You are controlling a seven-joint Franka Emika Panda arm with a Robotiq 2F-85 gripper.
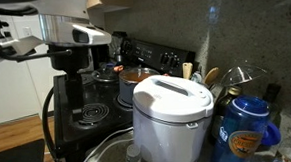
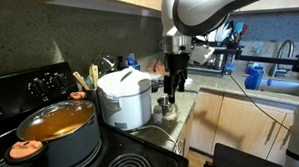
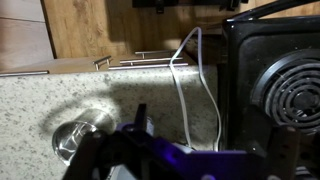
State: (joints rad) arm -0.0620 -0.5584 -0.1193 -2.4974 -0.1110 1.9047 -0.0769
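Steel cup (image 2: 165, 107) stands well below and to one side of the gripper (image 2: 175, 93), whose fingers (image 2: 169, 87) are spread wide and hold nothing. It rests on a speckled granite counter (image 3: 60, 90). Beside the fingers a white cable (image 3: 183, 80) runs along the black stove (image 3: 285, 90), with wooden cabinets (image 3: 90, 25) beyond.

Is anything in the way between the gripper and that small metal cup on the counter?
Nothing visible is. The open gripper hangs well above and to one side of the metal cup, with only air between them. The rice cooker stands to one side of the cup, and the white cable lies on the counter apart from it.
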